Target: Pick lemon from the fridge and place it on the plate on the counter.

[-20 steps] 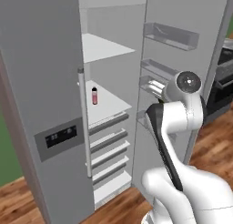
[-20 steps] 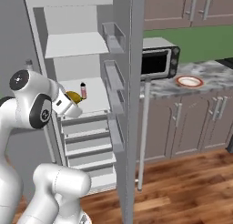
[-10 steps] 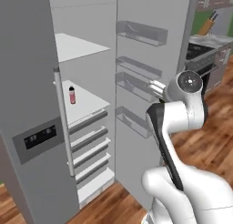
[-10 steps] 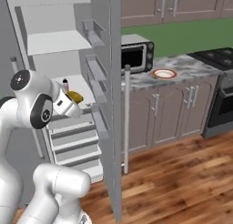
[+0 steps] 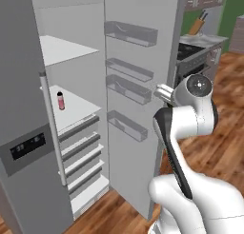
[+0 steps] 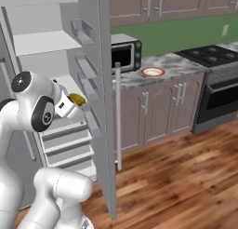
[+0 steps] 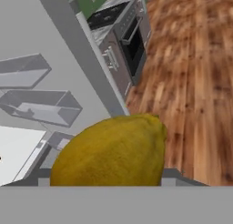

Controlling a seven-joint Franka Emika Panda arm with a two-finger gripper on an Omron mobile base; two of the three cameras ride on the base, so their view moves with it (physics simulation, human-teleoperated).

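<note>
The whole outlook has swung since a second ago: the fridge (image 6: 93, 84) now sits off to the left in the right base view, and the stretch of kitchen beyond it has opened up, with the counter (image 6: 176, 65), the toaster oven (image 6: 125, 55) and the black stove (image 6: 218, 90) all in plain sight. That is the base turning and carrying its cameras along, not the furniture moving. The arm has kept much the same tucked pose through it.

The lemon (image 7: 109, 152) is out of the fridge and riding in the hand (image 6: 74, 102), held up in front of the open door with its bins. In the hand view it bulks large at the bottom, close against the camera, with wooden floor and the stove's front beyond it. I take the hand to be closed around the fruit, since it hangs there with nothing under it, though the fingers themselves are hidden behind it and I cannot see how they sit. The pink bottle (image 5: 61, 100) stands on its shelf inside.

So the picking half looks done. The plate (image 6: 153, 72) lies on the counter just right of the toaster oven, well apart from the hand, and the open fridge door stands between them. Getting round that door seems to be the next job.
</note>
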